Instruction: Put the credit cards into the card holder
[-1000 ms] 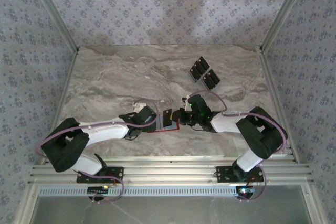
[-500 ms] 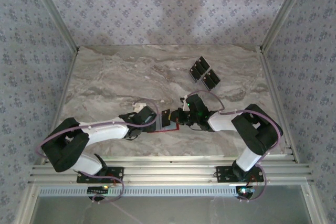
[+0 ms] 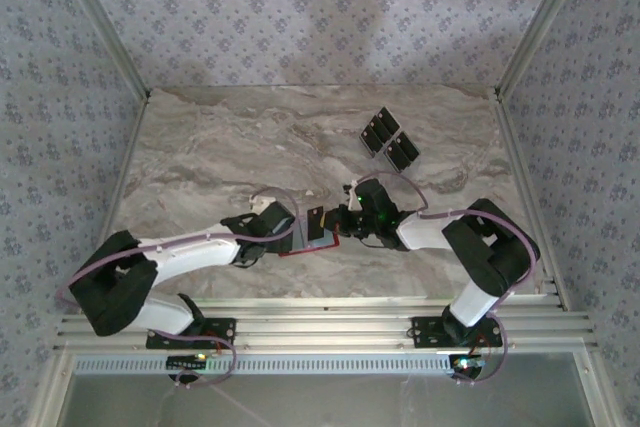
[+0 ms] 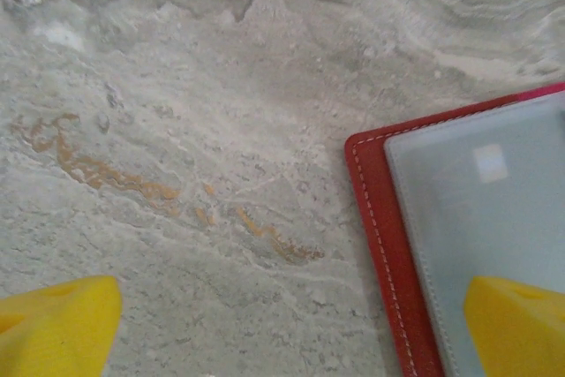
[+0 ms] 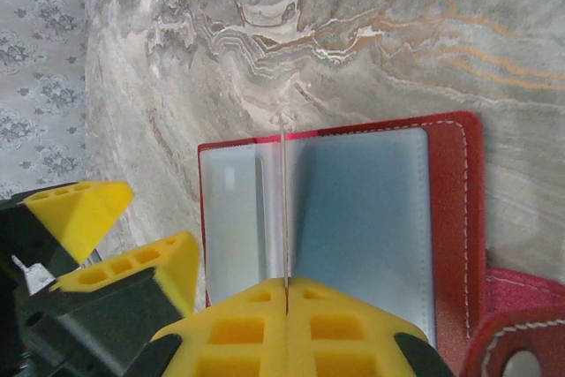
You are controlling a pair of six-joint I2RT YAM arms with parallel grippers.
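Insertion seemed under way: the right end effector, clamped on one edge-on credit card, hovered over the card holder lying open on the table, with the left end effector spread apart beside it, and the next move likely called for sliding the card into a pocket.

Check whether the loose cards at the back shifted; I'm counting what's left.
No. The cards lie in the same spot near the table's far edge as a second ago.

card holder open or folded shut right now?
Open, spread flat: the card holder shows its grey-blue pockets face up inside the red border.
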